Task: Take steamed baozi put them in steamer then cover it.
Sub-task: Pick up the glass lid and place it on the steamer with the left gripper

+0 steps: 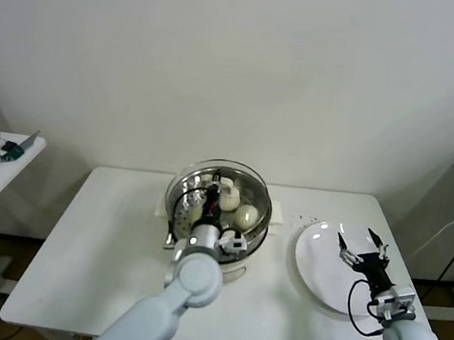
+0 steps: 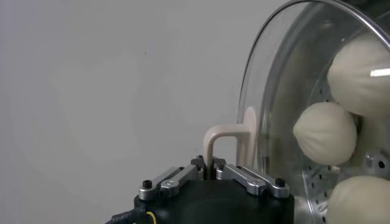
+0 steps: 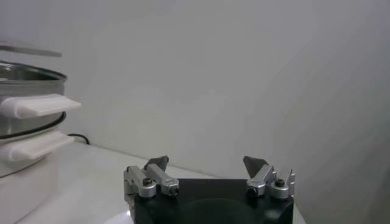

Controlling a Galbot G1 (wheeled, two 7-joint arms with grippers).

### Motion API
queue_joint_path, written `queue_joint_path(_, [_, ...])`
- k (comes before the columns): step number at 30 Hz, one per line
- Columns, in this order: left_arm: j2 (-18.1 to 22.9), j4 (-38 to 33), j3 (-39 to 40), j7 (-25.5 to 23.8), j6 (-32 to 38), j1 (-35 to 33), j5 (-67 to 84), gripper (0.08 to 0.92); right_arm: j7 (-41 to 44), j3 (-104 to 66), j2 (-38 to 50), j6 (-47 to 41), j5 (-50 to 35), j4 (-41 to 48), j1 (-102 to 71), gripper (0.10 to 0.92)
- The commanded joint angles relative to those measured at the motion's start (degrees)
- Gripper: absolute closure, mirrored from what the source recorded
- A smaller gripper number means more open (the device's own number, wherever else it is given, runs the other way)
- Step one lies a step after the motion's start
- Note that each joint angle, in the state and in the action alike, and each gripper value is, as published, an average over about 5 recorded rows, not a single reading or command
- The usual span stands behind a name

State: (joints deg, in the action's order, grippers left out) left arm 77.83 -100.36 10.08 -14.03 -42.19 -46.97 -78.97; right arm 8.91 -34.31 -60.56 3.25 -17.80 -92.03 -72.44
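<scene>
Head view: left gripper is clamped on the glass lid's handle over the steamer, which holds the baozi. Right gripper hangs spread and empty above the plate.

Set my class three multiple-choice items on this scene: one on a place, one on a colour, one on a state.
1. Where are the baozi?
A on the table
B in the steamer
C on the floor

2. What colour is the plate?
A white
B blue
C black

3. How is the right pincer?
A shut on a bun
B open
C out of sight

Answers:
1 B, the baozi lie on the steamer's perforated floor.
2 A, the plate shows plain white.
3 B, the right pincer hovers over the plate, fingers spread, holding nothing.
</scene>
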Motion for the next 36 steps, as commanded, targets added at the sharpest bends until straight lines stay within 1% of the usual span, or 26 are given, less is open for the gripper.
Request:
queue_joint_path(1, [0.7, 1.3, 0.8, -2.2, -2.8, 0.5, -0.9, 0.853, 0.1, -0.1, -0.1, 0.1, 0.1, 0.0, 0.0, 0.203])
queue_joint_path(13, [0.3, 1.6, 1.5, -2.1, -2.8, 0.8, -0.3, 0.853, 0.2, -0.2, -0.2, 0.2, 0.1, 0.0, 0.0, 0.203])
queue_joint_path(36, [1.0, 2.8, 1.4, -1.5, -2.8, 0.5, -0.5, 0.853, 0.7, -0.4, -0.1, 0.5, 0.2, 0.1, 0.0, 0.203])
